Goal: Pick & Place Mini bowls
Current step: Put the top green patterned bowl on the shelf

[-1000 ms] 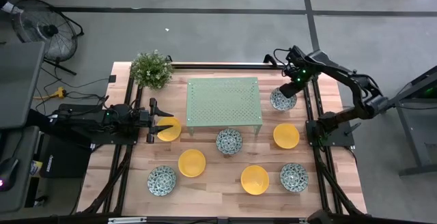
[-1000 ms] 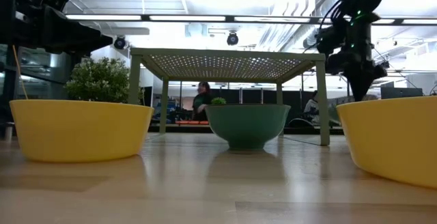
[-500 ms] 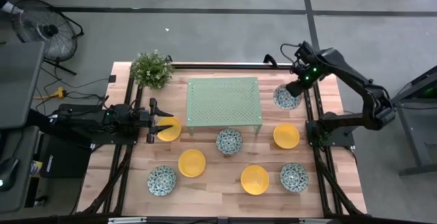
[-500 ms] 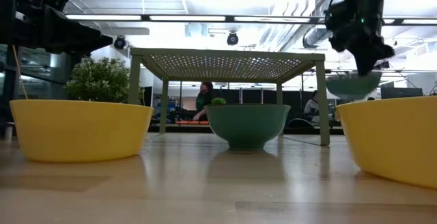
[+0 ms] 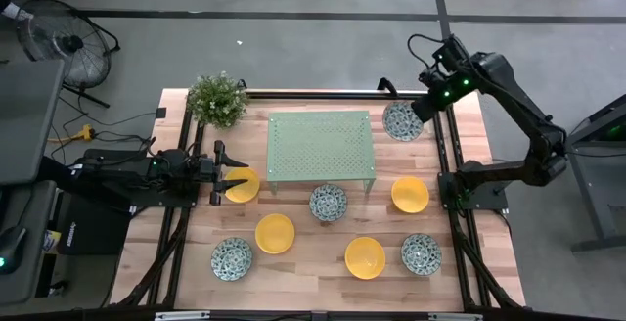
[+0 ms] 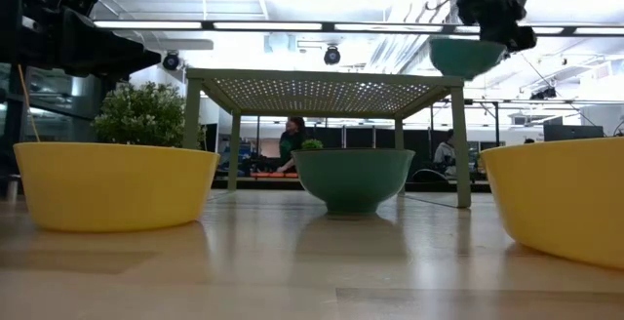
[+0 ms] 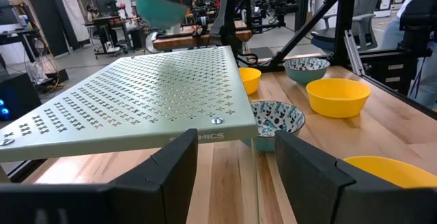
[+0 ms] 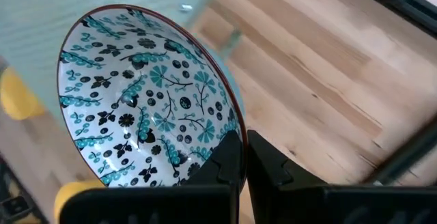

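My right gripper [image 5: 423, 114] is shut on a white bowl with blue-green pattern [image 5: 402, 121], high above the table by the far right corner of the pale green stand [image 5: 321, 146]. In the low view that bowl [image 6: 466, 55] hangs above the height of the stand's top. My left gripper [image 5: 235, 179] waits open at the table's left, next to a yellow bowl [image 5: 243, 184]. Three more yellow bowls [image 5: 275, 233] [image 5: 364, 257] [image 5: 410, 195] and three patterned bowls [image 5: 328, 203] [image 5: 232, 258] [image 5: 421, 253] rest on the table. My right gripper pinches the patterned bowl's rim [image 8: 229, 138], one finger inside the bowl and one outside. The fingers come slanting down from the table's right. The bowl is lifted clear of the table and hangs out from the fingers toward the stand.
A small leafy plant [image 5: 217, 99] stands at the far left corner. The stand fills the far middle of the table, with one patterned bowl in front of its near edge. Bare wood [image 5: 313, 262] shows between the bowls near the near edge.
My right gripper has risen with the patterned bowl and moved toward the table's far edge. The bowl has gone from the table surface to lifted clear, higher than the stand's top. The left arm has kept still.
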